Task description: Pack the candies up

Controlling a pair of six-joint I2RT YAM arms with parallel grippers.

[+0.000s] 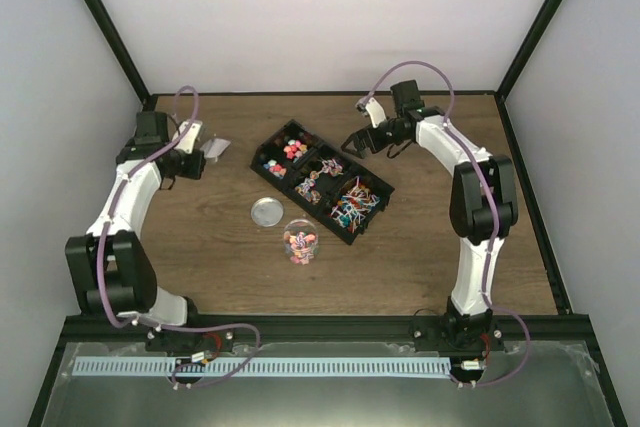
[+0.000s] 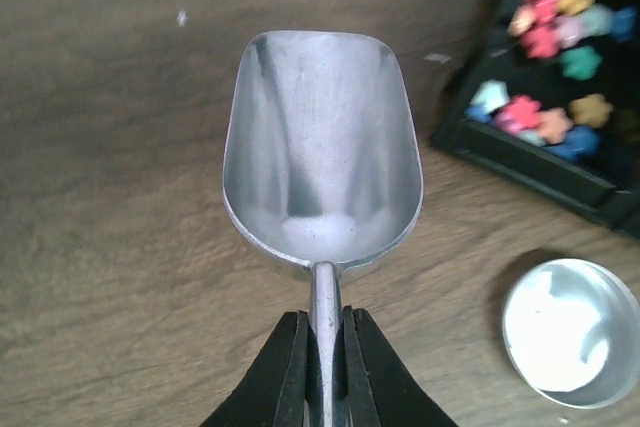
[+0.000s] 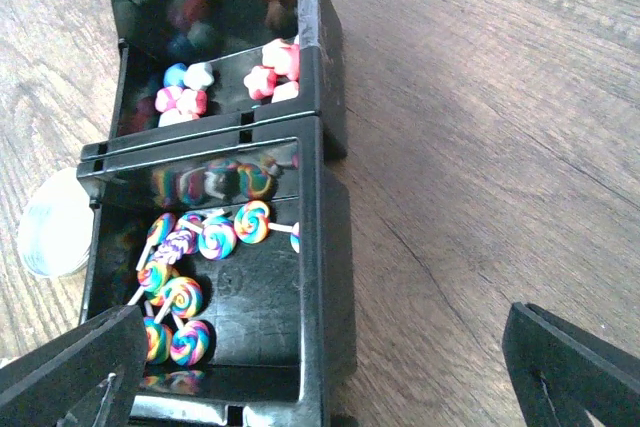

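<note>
Nearest the near edge of the table [image 1: 420, 267], about midway along it, a clear round jar [image 1: 312, 231] stands upright and uncapped. It holds a small heap of mixed candies [image 1: 299, 244] in pink, red and yellow. Its round metal lid [image 1: 267, 211] lies flat just beyond and to the left, apart from the jar.

Behind both, a black divided tray [image 1: 328, 223] sits at a slant across the table's middle. The compartments at its near-right end carry a tangle of stick-like pieces [image 1: 355, 205] in blue and red. The middle compartments hold swirl lollipops [image 3: 190, 282], lying loose. The far-left end holds star-shaped pieces [image 3: 185, 92] in pink, red, white and blue.

Toward the table's left edge, level with the tray's far end, the left gripper [image 2: 325, 332] is pinched on the thin handle of a metal scoop [image 2: 320, 157]. The scoop's bowl is empty over bare wood. It is held up clear of the table.

Farthest back, at the tray's far-right side, the right gripper [image 3: 320, 377] has its jaws spread wide and grips nothing.
</note>
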